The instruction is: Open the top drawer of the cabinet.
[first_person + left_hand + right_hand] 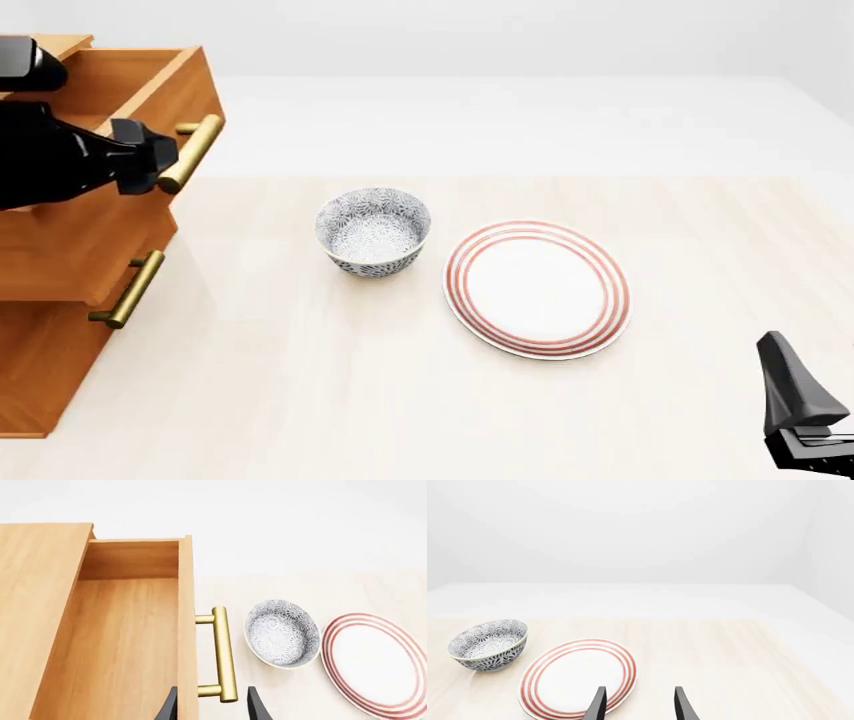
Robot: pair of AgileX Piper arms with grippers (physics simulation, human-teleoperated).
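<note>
Top drawer of the boxy orange-brown wood-grain cabinet was pulled out, at the table's left edge. Left gripper had its black fingers spread either side of the drawer's brass bar handle, not clamped. Right gripper hung over the pale wooden table near the right, fingers apart and empty. Blue-patterned ceramic bowl sat just beside the red-ringed white plate.
</note>
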